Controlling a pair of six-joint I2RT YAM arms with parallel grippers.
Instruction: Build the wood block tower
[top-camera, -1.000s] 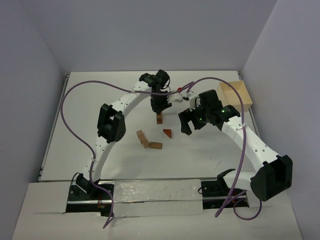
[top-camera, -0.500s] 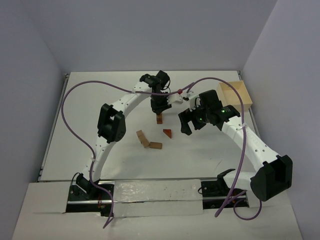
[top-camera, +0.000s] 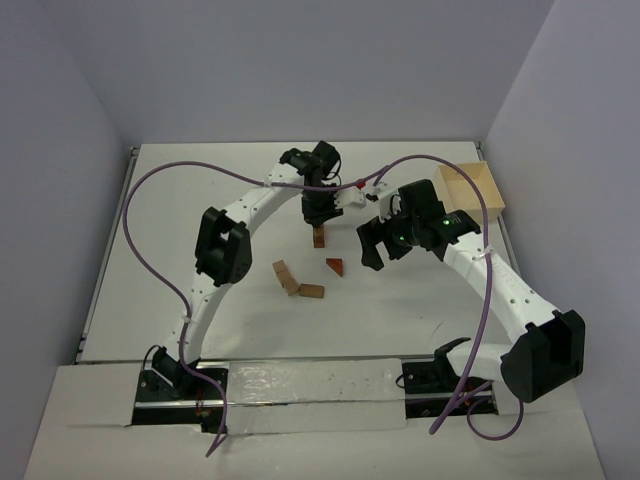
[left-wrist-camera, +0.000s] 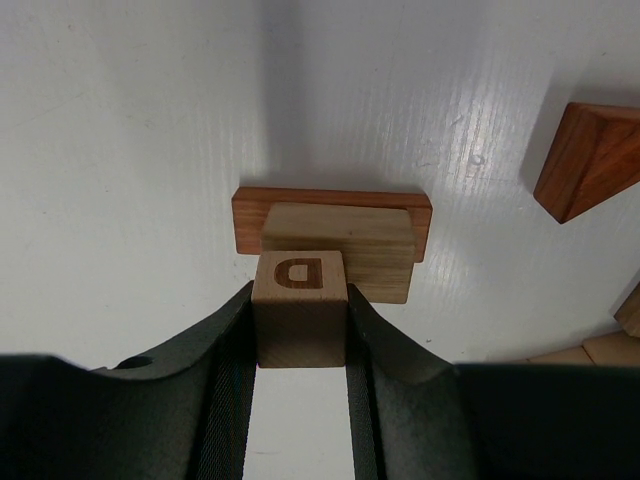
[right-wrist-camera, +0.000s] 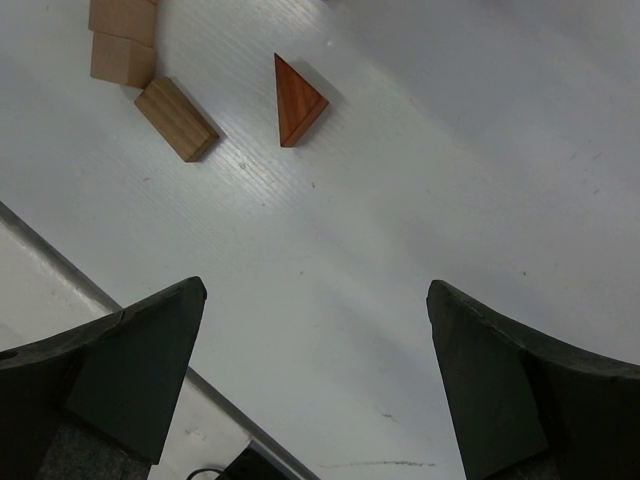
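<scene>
**Left gripper (left-wrist-camera: 300, 335) jaws shut on the D cube (left-wrist-camera: 298, 300); right gripper (right-wrist-camera: 315, 370) jaws wide and empty**

The left jaws pinched the D cube by its two side faces. In the left wrist view the cube sat at the 6 o'clock edge of the tower (top-camera: 319, 237), overlapping the near rim of the pale block (left-wrist-camera: 345, 245); that block lay on the reddish-brown bar (left-wrist-camera: 250, 210); both ran long from 9 to 3 o'clock, crosswise to the fingers; whether the cube already rested on the pale block could not be told. The placing probably turned on that offset; the cube looked to need a little travel toward 12 o'clock to sit centred rather than hang off the edge. In the top view the right gripper hung near the tower at about 3 o'clock, spread over bare table (right-wrist-camera: 420, 180). From its jaws the triangular wedge (right-wrist-camera: 297, 98) lay at 12 o'clock and three loose blocks (right-wrist-camera: 176, 118) at 11 o'clock; the right arm seemed the nearer one for the wedge.
</scene>
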